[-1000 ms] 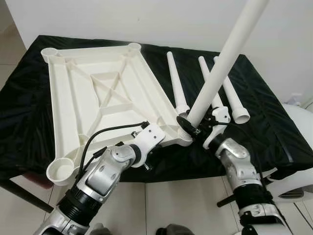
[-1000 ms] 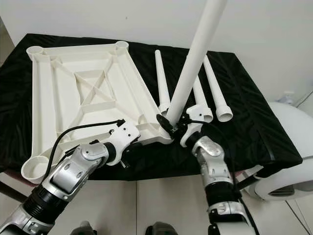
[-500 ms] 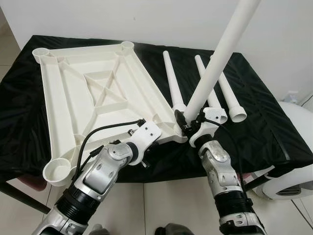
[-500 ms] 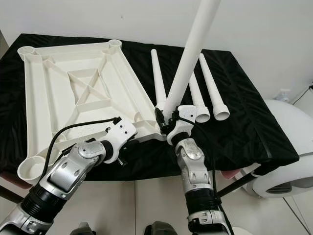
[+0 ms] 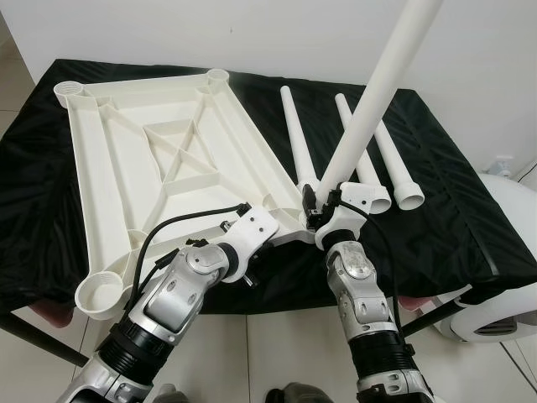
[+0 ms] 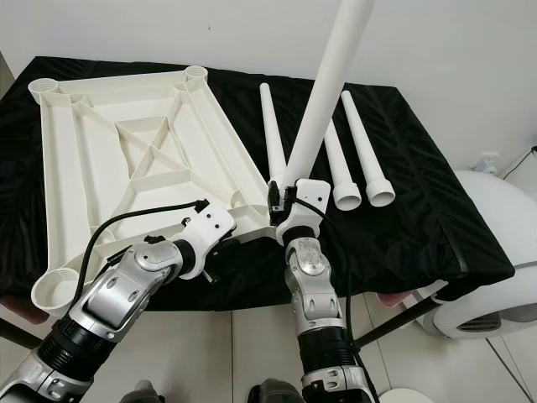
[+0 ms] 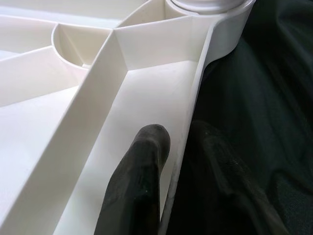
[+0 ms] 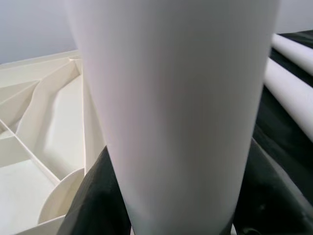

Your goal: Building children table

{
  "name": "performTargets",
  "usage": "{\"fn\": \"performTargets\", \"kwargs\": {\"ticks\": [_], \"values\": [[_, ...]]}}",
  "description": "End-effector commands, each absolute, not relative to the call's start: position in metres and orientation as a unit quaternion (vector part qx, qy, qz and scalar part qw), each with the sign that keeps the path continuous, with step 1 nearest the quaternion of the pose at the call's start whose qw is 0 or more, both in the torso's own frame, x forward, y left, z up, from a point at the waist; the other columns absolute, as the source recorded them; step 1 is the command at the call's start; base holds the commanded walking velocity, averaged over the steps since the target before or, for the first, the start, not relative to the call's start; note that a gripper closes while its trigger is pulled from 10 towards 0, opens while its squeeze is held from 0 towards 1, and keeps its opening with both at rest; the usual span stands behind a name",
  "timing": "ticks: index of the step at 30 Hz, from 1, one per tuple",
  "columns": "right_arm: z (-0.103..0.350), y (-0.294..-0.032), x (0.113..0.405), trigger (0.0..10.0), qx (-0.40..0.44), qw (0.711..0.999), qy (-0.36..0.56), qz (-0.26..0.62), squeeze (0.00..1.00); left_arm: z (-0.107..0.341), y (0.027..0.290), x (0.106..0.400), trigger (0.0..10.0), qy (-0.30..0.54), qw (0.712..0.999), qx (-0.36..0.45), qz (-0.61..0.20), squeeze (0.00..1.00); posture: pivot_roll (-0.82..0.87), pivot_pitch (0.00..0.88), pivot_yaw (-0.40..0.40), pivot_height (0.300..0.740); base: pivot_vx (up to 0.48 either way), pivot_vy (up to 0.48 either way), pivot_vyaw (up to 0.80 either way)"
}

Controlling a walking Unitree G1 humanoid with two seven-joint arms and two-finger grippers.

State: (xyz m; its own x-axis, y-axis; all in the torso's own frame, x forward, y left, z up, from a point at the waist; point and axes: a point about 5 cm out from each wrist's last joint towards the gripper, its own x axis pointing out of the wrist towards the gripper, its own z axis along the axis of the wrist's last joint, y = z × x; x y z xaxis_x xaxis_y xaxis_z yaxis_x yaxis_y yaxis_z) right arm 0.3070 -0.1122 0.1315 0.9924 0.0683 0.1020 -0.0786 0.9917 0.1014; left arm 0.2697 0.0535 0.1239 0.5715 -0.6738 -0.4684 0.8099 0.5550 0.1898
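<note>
A white children's tabletop (image 5: pixel 168 159) lies upside down on a table under a black cloth (image 5: pixel 453 218). A long white leg (image 5: pixel 377 92) stands tilted in the tabletop's near right corner socket (image 5: pixel 309 225). My right gripper (image 5: pixel 323 211) is shut on the leg's base, and in the right wrist view the leg (image 8: pixel 181 98) sits between the dark fingers (image 8: pixel 98 205). My left gripper (image 7: pixel 173 171) is shut on the tabletop's near rim (image 7: pixel 195 107), just left of that socket, with one finger (image 7: pixel 142 181) inside the rim.
Three loose white legs (image 5: pixel 295 138), (image 5: pixel 357 151), (image 5: pixel 394 164) lie side by side on the cloth right of the tabletop. A white rounded appliance (image 5: pixel 503 311) stands on the tiled floor at the right. A white wall rises behind the table.
My right forearm has swung to the left around the leg's base while still holding it. The left gripper stays on the rim. The camera has shifted slightly.
</note>
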Motion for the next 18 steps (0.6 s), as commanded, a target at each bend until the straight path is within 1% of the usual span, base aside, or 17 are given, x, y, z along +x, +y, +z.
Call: {"fn": "performTargets", "kwargs": {"ticks": [1,4,10,11,12,13,14,17,18], "values": [[0.130,-0.117,0.305,10.0,0.081,0.995,-0.045,0.047,1.00,0.117,0.033,0.252,10.0,0.180,0.830,0.183,-0.495,0.00,0.01,0.014,-0.098,0.740,0.000,0.000,0.00],[0.132,-0.118,0.304,10.0,0.082,0.994,-0.051,0.050,1.00,0.117,0.033,0.252,10.0,0.180,0.830,0.183,-0.495,0.00,0.01,0.013,-0.100,0.740,0.000,0.000,0.00],[0.136,-0.135,0.303,10.0,0.071,0.992,-0.069,0.080,1.00,0.116,0.032,0.251,10.0,0.180,0.830,0.182,-0.496,0.00,0.00,0.007,-0.103,0.740,0.000,0.000,0.00],[0.138,-0.137,0.303,10.0,0.069,0.990,-0.073,0.096,0.51,0.116,0.032,0.251,10.0,0.181,0.829,0.182,-0.496,0.00,0.00,0.007,-0.103,0.740,0.000,0.000,0.00],[0.138,-0.137,0.303,10.0,0.069,0.990,-0.073,0.096,0.51,0.116,0.032,0.251,10.0,0.181,0.829,0.182,-0.496,0.00,0.00,0.007,-0.103,0.740,0.000,0.000,0.00],[0.140,-0.140,0.302,10.0,0.067,0.987,-0.078,0.120,0.00,0.115,0.032,0.251,10.0,0.181,0.829,0.182,-0.497,0.00,0.00,0.004,-0.103,0.740,0.000,0.000,0.00],[0.140,-0.140,0.302,10.0,0.067,0.987,-0.078,0.120,0.00,0.115,0.032,0.251,10.0,0.181,0.829,0.182,-0.497,0.00,0.00,0.004,-0.103,0.740,0.000,0.000,0.00],[0.140,-0.150,0.301,10.0,0.047,0.978,-0.076,0.190,0.00,0.115,0.031,0.251,10.0,0.180,0.828,0.184,-0.498,0.00,0.00,0.000,-0.100,0.740,0.000,0.000,0.00],[0.140,-0.150,0.301,10.0,0.047,0.978,-0.076,0.190,0.00,0.115,0.031,0.251,10.0,0.180,0.828,0.184,-0.498,0.00,0.00,0.000,-0.100,0.740,0.000,0.000,0.00]]}}
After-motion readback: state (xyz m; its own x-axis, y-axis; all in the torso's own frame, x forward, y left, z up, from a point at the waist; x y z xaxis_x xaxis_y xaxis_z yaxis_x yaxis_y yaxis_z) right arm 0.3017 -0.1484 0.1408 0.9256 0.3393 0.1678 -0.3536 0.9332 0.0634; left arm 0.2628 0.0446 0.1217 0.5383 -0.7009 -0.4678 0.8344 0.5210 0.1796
